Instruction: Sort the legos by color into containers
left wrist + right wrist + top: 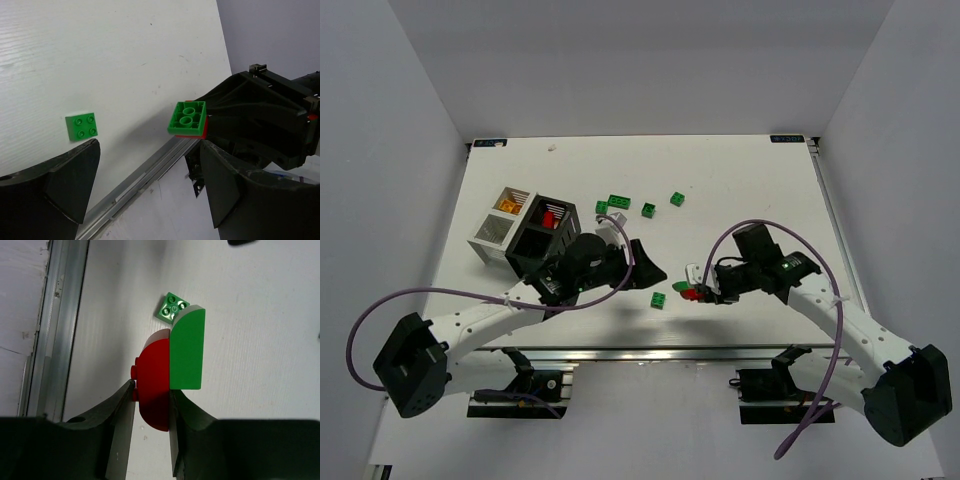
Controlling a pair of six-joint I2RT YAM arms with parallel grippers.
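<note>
My right gripper [700, 291] [151, 399] is shut on a red curved brick [155, 382] that has a green curved brick [187, 350] stuck to its side, held well above the table. My left gripper [655, 274] [148, 167] is open and empty, facing that joined pair [187, 119] from the left, a short way off. A small green brick [658, 300] [81, 126] [172, 307] lies on the table between the arms. Several green bricks [619, 202] lie further back. The black bin [545, 238] holds a red brick [552, 215]; two white bins [492, 235] stand to its left, one with a yellow-orange brick [506, 205].
The metal rail [650, 352] [55, 315] runs along the table's near edge, below both grippers. The left arm's wrist rests close to the black bin. White walls enclose the table on the left, right and back.
</note>
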